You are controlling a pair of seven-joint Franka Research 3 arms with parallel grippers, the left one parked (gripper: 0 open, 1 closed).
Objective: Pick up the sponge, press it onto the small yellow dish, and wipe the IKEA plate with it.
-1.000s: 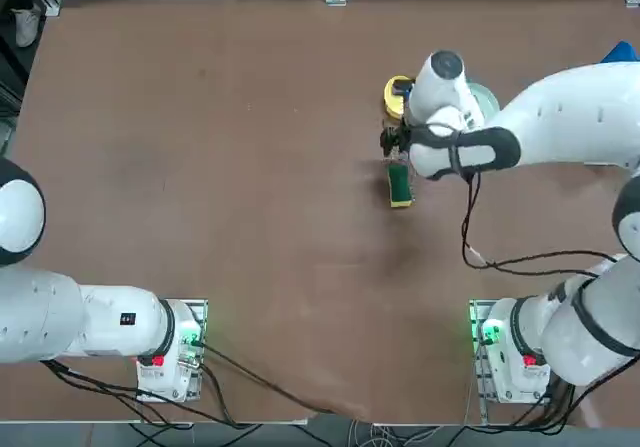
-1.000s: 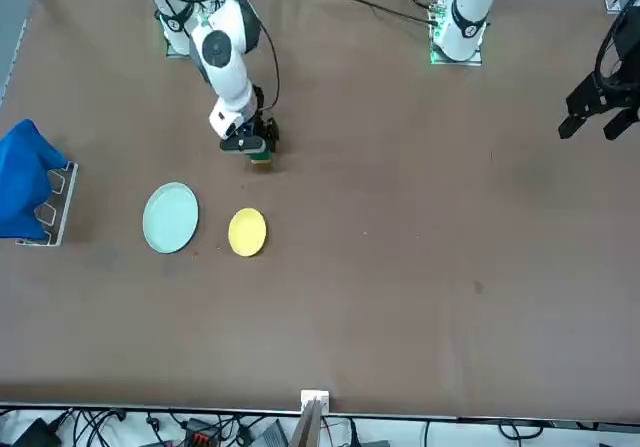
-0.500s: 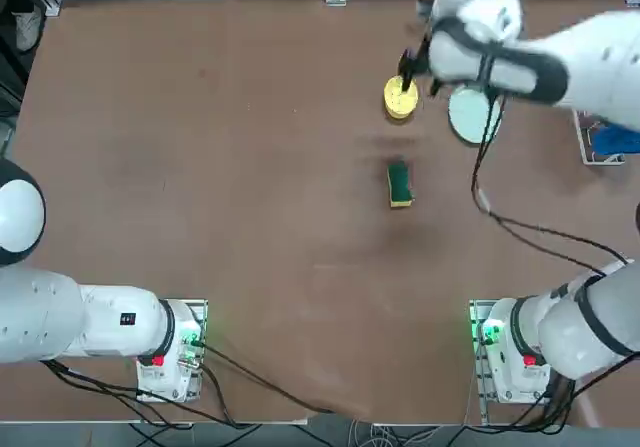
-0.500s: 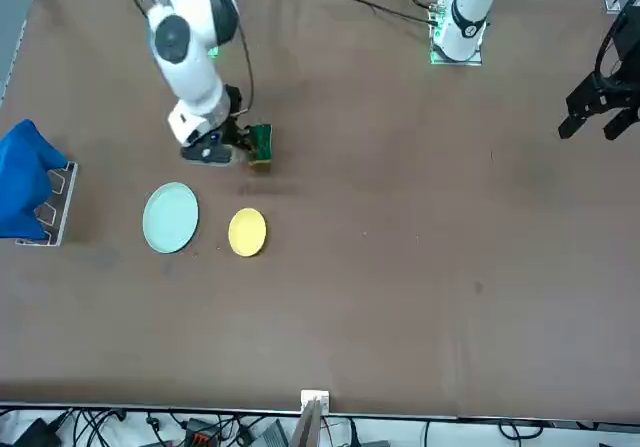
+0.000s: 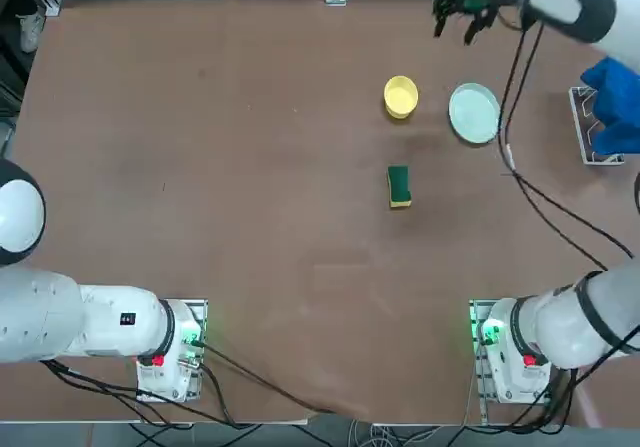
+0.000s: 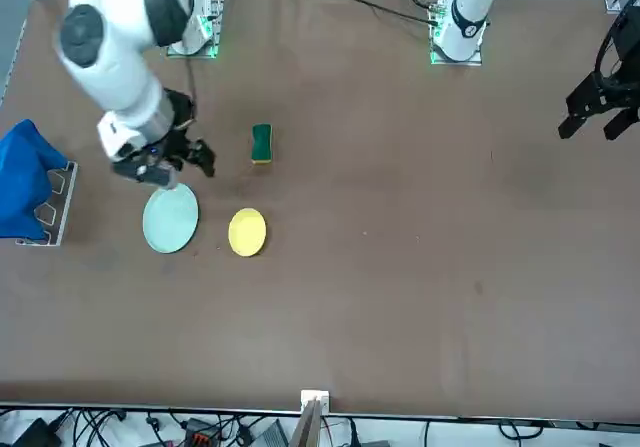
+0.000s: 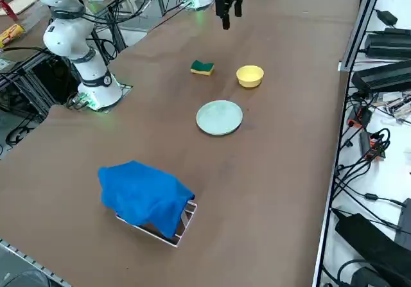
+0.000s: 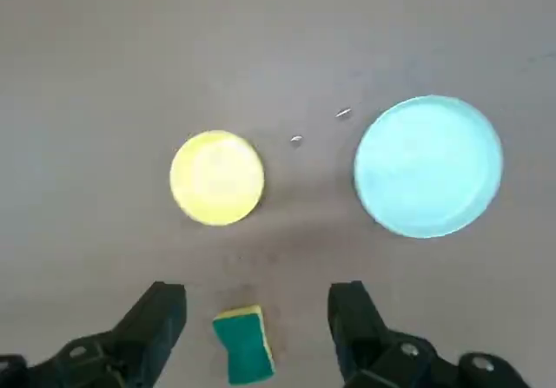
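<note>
The sponge [image 5: 399, 186] [image 8: 244, 343] lies flat on the brown table, green face up, nearer the robot than both dishes. The small yellow dish [image 5: 400, 96] [image 8: 216, 177] stands just beyond it. The pale mint IKEA plate [image 5: 473, 113] [image 8: 428, 165] sits beside the dish, on the robot's right. My right gripper [image 5: 455, 29] [image 6: 185, 167] [image 7: 230, 14] [image 8: 258, 297] hangs high in the air over the table, open and empty. It touches none of them.
A blue cloth [image 5: 617, 102] [image 7: 144, 196] is draped over a small rack at the table's right edge. Two tiny specks [image 8: 295, 140] lie between dish and plate. A black cable [image 5: 520, 167] trails from the raised arm over the table.
My right gripper was down at the sponge a second ago. It has risen and swung away to my right, still open. The sponge stayed on the table.
</note>
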